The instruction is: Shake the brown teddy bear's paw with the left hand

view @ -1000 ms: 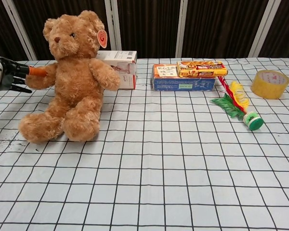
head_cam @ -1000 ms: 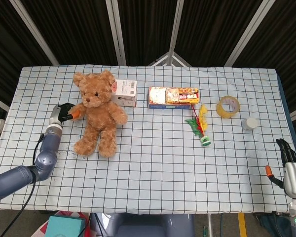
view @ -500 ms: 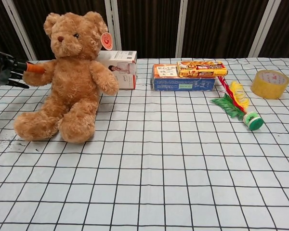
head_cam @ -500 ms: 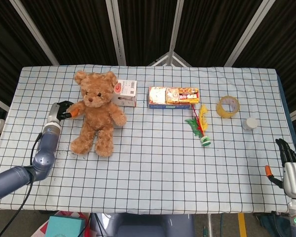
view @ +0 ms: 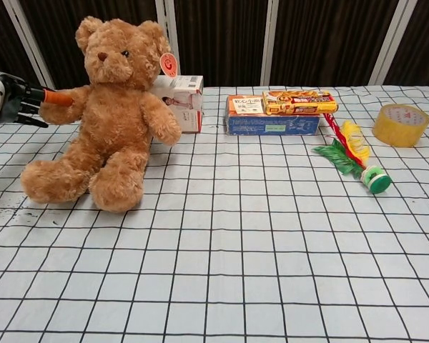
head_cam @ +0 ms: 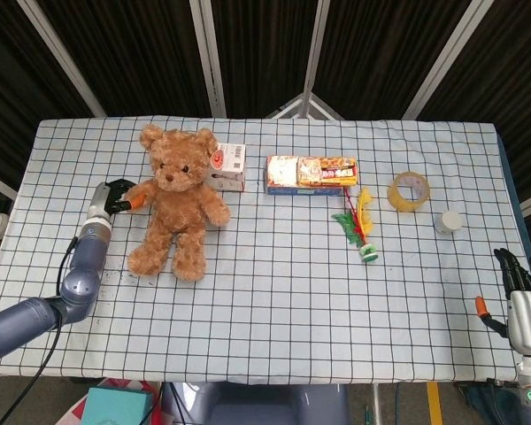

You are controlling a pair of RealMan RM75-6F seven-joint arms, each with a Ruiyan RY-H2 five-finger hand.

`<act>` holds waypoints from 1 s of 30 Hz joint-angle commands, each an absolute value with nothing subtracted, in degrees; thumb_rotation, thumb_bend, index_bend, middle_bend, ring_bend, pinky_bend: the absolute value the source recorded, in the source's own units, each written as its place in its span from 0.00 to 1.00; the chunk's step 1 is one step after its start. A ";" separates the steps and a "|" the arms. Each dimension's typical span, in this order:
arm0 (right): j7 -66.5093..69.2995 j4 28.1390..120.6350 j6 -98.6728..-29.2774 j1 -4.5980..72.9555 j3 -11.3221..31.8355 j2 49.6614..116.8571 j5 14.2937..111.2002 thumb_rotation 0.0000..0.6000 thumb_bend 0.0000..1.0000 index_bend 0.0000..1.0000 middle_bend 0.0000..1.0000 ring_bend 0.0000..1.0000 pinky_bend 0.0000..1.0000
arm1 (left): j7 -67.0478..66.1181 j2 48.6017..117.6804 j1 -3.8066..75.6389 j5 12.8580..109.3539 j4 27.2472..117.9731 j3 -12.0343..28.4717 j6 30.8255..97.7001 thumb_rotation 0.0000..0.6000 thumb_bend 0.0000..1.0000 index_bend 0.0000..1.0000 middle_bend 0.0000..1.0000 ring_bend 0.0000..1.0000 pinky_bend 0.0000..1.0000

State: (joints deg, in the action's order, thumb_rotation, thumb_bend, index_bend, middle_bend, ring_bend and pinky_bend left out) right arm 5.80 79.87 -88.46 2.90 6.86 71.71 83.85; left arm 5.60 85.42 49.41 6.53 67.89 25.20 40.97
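Note:
The brown teddy bear sits upright at the left of the checked table, a round red tag by its ear. My left hand grips the bear's outstretched paw from the left, orange fingertips pinching into the fur. My right hand hangs off the table's front right corner with dark fingers apart and nothing in it; the chest view does not show it.
A white box stands right behind the bear. Further right lie a stack of snack boxes, a feathered shuttlecock toy, a yellow tape roll and a small white cap.
The left hand has lifted and pushed the held paw up and rightward; the bear has tilted and shifted slightly right with it. The right hand has not moved.

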 commanded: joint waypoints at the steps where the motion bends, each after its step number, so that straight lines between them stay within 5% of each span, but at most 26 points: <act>1: 5.89 79.93 -88.55 2.87 6.90 71.70 83.83 1.00 0.37 0.08 0.12 0.24 0.06 | 4.56 85.78 49.13 6.41 67.91 24.44 41.16 1.00 0.50 0.49 0.50 0.07 0.12; 30: 5.76 80.18 -88.49 2.82 6.68 71.51 84.06 1.00 0.37 0.09 0.12 0.24 0.06 | 2.15 87.40 47.51 5.89 67.97 25.92 42.10 1.00 0.49 0.48 0.50 0.07 0.12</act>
State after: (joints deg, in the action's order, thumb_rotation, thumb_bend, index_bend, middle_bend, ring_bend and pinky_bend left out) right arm 5.76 80.18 -88.48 2.82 6.69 71.51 84.06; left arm 2.12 87.49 47.56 5.77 67.82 25.73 42.04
